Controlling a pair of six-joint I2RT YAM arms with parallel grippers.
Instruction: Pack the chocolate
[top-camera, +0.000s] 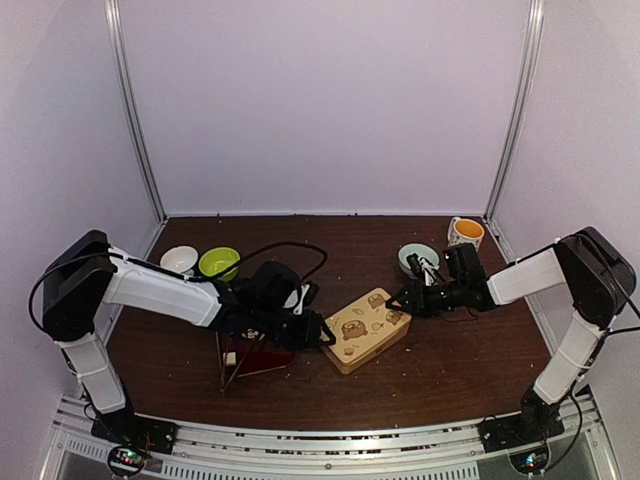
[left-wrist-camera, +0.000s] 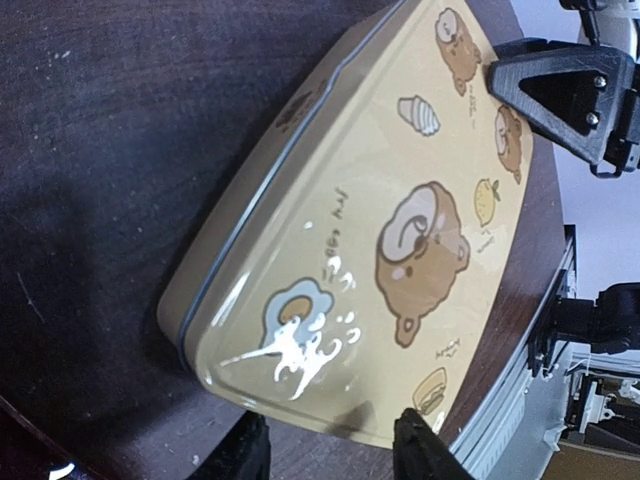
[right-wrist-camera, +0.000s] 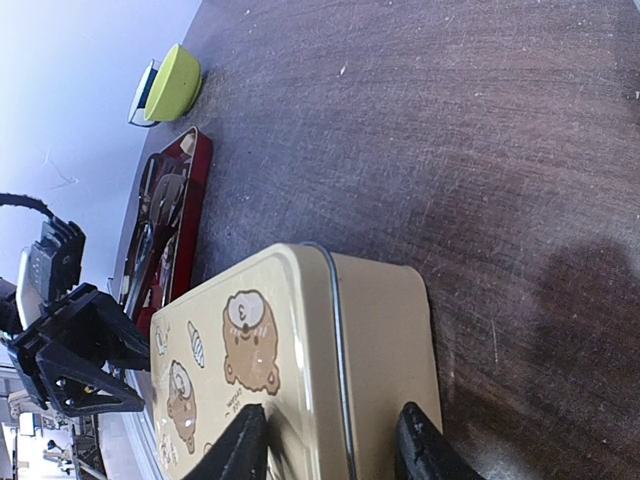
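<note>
At centre frame in the overhead view, the bear-printed tin (top-camera: 367, 328) is flanked by the left gripper (top-camera: 325, 335) and right gripper (top-camera: 400, 300), both half-spread, any grip untellable; no chocolate is seen, and the lidded tin could be twisted or tipped by uneven pulls.

Wearing smooth white shells along the long links of the left arm (top-camera: 160, 290) and the right arm (top-camera: 535, 272), and capping the elbows in bulky matte-black housings. Trailing a thin black cable (top-camera: 290, 250) in a loop off the left forearm. Ending in all-black hardware at the left gripper (left-wrist-camera: 332, 452) and the right gripper (right-wrist-camera: 330, 450), showing blunt dark fingertips (right-wrist-camera: 242, 448) up close and triangular, cut-out fingers (left-wrist-camera: 560, 85) studded with small silver screws. Glowing in tiny green and red specks at each base (top-camera: 125, 458), possibly status lights.
</note>
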